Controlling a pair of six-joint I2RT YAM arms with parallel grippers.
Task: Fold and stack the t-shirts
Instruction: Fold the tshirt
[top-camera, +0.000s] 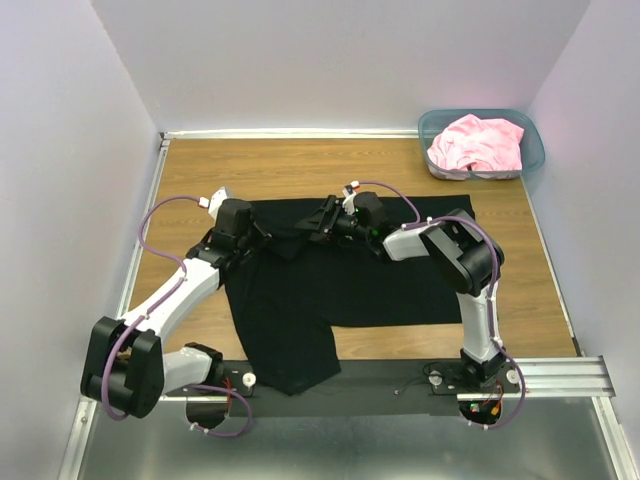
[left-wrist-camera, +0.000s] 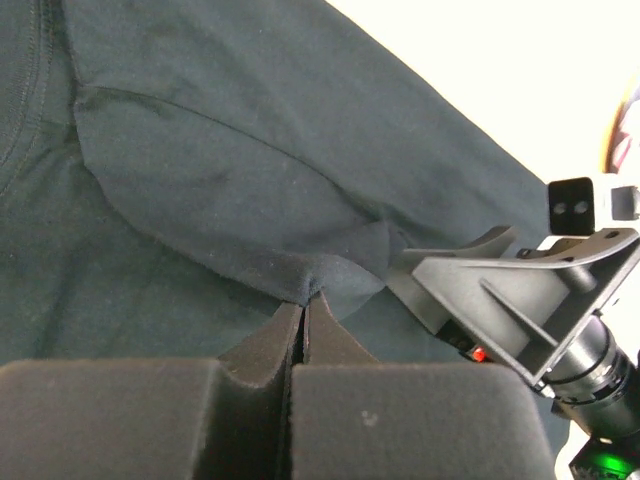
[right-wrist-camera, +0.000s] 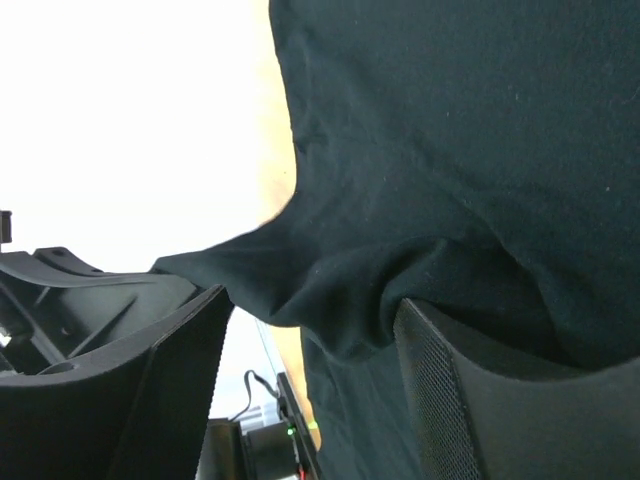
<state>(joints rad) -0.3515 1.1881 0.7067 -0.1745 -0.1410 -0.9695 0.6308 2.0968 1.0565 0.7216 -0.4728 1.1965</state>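
T-shirts, two from above: black t-shirt (top-camera: 370, 285) spread on your table (top-camera: 300, 165), pink t-shirt (top-camera: 478, 145) bunched in the one bin (top-camera: 535, 158). Left wrist: left claw (left-wrist-camera: 303, 310) clenched on a black fold. Right wrist: right claw (right-wrist-camera: 312, 302) released, cloth between its jaws.

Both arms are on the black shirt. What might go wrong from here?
The left end effector is shut on only a small tip of the black t-shirt, so it may slip when lifted. The right end effector stands open around a bunched fold and may grab extra layers. They sit close together and might collide.
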